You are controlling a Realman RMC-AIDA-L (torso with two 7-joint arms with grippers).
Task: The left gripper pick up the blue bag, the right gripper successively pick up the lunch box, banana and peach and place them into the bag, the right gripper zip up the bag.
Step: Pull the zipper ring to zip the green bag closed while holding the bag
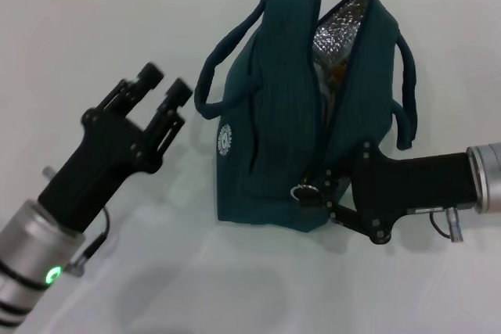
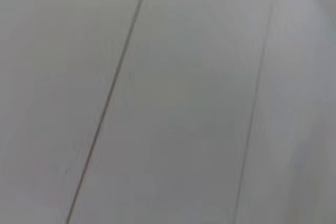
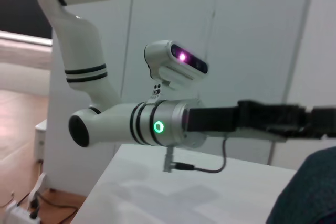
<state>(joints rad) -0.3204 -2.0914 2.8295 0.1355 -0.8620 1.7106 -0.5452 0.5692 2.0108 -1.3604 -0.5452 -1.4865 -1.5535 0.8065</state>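
Head view has the dark teal fabric lunch bag (image 1: 274, 123) standing mid-table, top partly unzipped with foil lining showing. My right gripper (image 1: 333, 201) sits at the ring pull on the near end; its fingers are pinched on it. My left gripper (image 1: 156, 95) hangs spread and empty, just beside the bag. I'd pull straight along the zipper, slowly.
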